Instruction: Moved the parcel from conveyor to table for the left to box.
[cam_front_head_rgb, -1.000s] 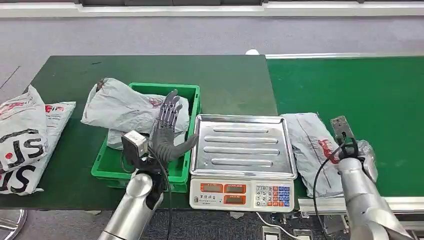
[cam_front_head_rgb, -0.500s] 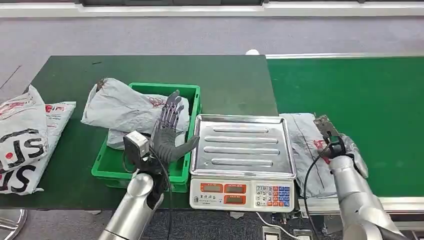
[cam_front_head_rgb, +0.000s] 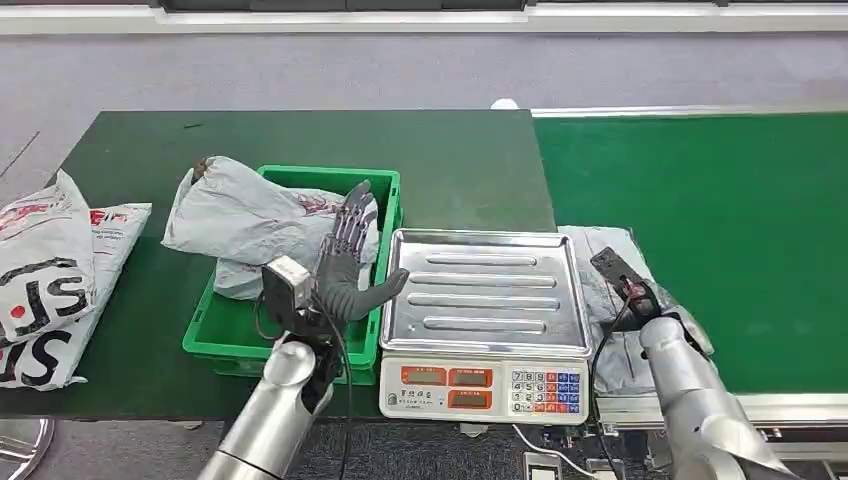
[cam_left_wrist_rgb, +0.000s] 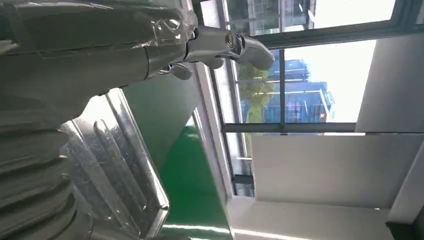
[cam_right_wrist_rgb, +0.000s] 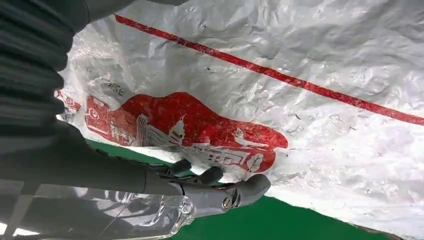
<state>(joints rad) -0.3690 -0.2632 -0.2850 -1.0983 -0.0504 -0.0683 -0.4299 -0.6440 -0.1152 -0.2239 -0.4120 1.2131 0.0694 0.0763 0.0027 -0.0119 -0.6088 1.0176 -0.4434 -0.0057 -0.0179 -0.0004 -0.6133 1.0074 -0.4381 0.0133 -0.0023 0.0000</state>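
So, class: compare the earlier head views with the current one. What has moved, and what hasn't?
The right hand has slid the grey parcel along the conveyor toward the scale; the parcel's edge now tucks beside the tray. The left hand shifted slightly toward the scale, fingers spread, holding nothing. Crate, scale and the other bags stayed put.

Big black letters "JS" w/ red marks on the white mailer bags (cam_front_head_rgb: 45, 280) at the table's left edge. Red logo print on the grey parcel (cam_right_wrist_rgb: 260, 90), chars too small to read. Scale (cam_front_head_rgb: 480, 385) displays unreadable.
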